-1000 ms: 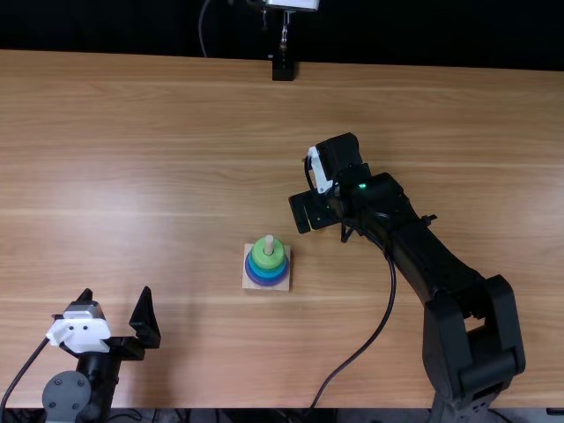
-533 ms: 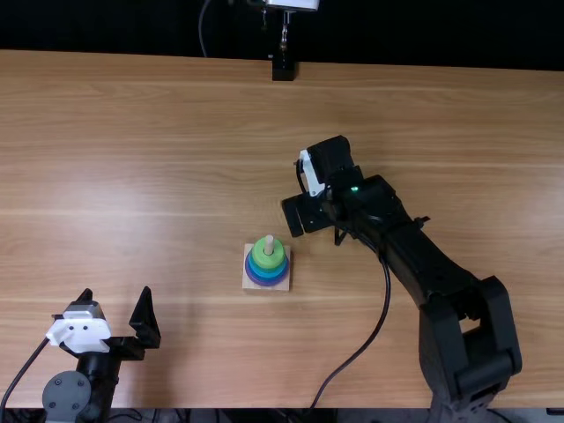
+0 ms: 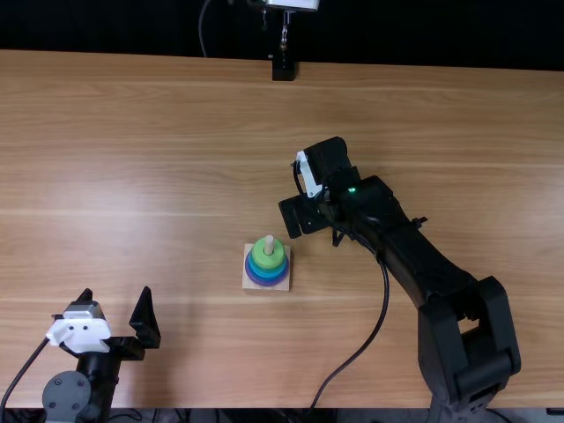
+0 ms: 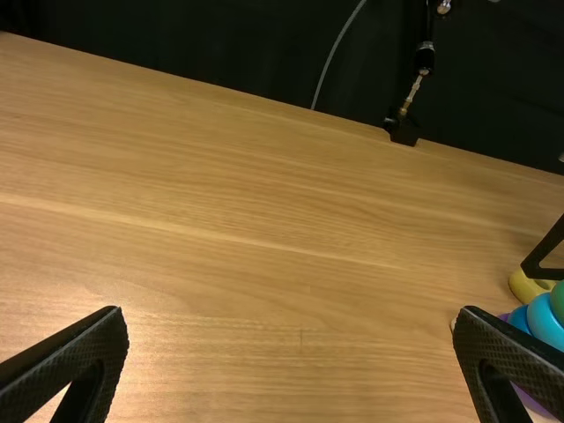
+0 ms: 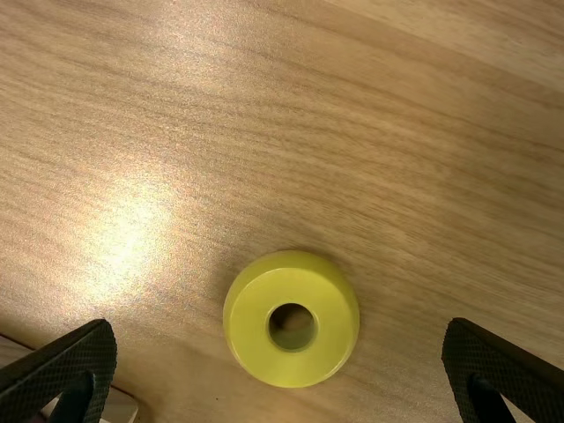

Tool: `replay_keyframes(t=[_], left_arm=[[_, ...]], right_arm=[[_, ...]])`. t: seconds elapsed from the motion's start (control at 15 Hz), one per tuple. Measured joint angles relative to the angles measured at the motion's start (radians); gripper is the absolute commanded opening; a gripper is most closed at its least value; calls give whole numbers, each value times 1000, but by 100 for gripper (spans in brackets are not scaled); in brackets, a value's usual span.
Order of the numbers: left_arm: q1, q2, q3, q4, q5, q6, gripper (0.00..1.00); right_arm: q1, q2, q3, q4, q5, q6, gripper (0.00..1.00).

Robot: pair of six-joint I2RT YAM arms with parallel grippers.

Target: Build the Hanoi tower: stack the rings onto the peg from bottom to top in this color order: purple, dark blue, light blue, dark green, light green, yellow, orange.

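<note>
The yellow ring [image 5: 249,344] is round, thick and glossy.

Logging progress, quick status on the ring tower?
Right gripper open, yellow ring between its fingers. Left gripper open, empty. Tower topped light green. Nothing seen blocking.

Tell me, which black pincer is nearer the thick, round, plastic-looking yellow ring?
The right. The right pincer hangs open above the yellow ring. The left pincer is much farther off, toward the near left of the light brown wooden table.
</note>
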Motion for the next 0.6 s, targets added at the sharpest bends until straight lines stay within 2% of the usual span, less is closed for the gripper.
replay_keyframes(t=[0.6], left_arm=[[0, 0, 0, 0, 0, 0, 100]], right_arm=[[0, 12, 0, -37, 0, 0, 100]])
